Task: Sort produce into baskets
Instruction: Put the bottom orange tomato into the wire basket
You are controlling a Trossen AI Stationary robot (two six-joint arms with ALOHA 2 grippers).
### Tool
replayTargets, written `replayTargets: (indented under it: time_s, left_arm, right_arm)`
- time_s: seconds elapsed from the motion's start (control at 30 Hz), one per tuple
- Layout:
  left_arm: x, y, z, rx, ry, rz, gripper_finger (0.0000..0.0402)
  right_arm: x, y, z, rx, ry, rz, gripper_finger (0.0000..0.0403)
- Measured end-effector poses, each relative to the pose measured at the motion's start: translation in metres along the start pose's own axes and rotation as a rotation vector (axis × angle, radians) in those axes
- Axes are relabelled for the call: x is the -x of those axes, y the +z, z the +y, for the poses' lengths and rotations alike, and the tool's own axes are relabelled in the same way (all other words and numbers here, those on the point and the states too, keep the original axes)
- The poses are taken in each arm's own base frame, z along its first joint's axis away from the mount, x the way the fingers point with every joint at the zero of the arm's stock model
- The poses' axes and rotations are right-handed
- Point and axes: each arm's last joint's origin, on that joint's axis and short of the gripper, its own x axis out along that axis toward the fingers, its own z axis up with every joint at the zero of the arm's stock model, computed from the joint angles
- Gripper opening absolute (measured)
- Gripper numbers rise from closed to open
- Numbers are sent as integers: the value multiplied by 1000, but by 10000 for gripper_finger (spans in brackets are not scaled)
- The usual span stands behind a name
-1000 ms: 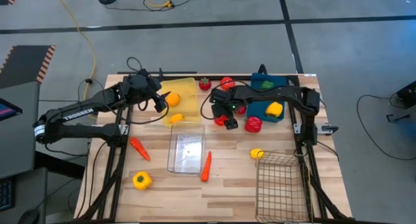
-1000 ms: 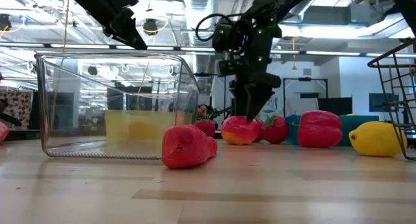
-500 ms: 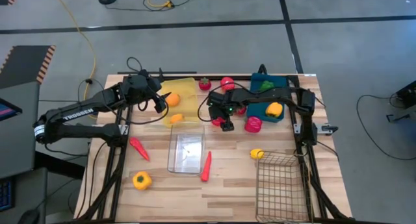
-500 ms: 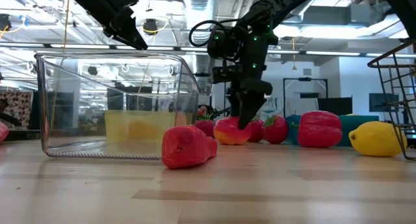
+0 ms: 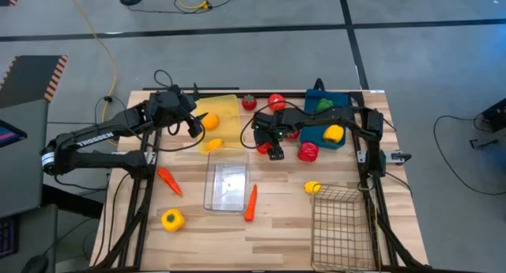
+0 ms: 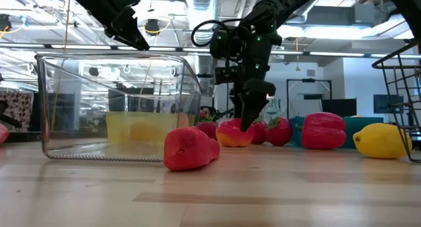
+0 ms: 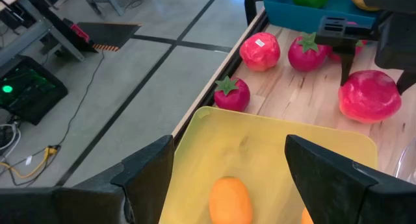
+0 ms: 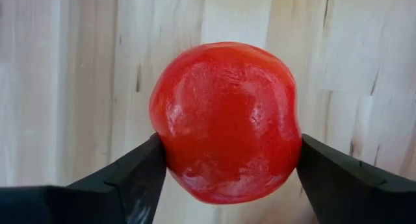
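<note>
right claw (image 8: 224, 169): down on the surface (image 5: 277, 225), centre of high view; fingers touch both sides of red tomato (image 8: 225, 120), clamped on it; tomato sits on the wood
left claw (image 7: 227, 178): fingers apart, nothing betw. them, hovers over yellow bin (image 5: 221, 123), upper left of centre
yellow bin: holds an orange (image 5: 210, 120) + a smaller orange-yellow piece
blue bin (image 5: 316, 133): upper right, green + yellow items inside
clear bin (image 5: 227, 186): centre
wire basket (image 5: 341, 225): lower right, lemon (image 5: 312, 187) just beside it
loose on surface: 2 carrots, yellow pepper (image 5: 172, 219) lower left
</note>
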Motion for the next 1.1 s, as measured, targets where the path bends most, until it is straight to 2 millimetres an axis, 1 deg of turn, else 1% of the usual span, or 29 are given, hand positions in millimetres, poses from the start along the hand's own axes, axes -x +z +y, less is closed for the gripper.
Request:
replayTargets:
  time_s: [0.07, 0.17, 0.33, 0.5, 0.7, 0.83, 0.93, 1.1]
  left_arm:
    - [0, 0, 0, 0, 1, 0, 281]
    - [0, 0, 0, 0, 1, 0, 281]
    - [0, 0, 0, 0, 1, 0, 281]
    - [0, 0, 0, 0, 3, 1, 281]
    - [0, 0, 0, 0, 4, 1, 281]
    - [0, 0, 0, 0, 3, 1, 281]
    - [0, 0, 0, 0, 3, 1, 281]
    - [0, 0, 0, 0, 3, 1, 281]
  right_arm:
    - [3, 2, 1, -8, 5, 4, 335]
    - [14, 5, 3, -20, 17, 13, 335]
    - [43, 13, 9, -36, 32, 40, 334]
    - [74, 26, 26, -69, 49, 59, 335]
    - [110, 41, 62, -72, 71, 61, 335]
    - [131, 47, 89, -102, 86, 69, 335]
    - [139, 46, 110, -138, 94, 101, 335]
    - [145, 39, 149, -185, 96, 179, 335]
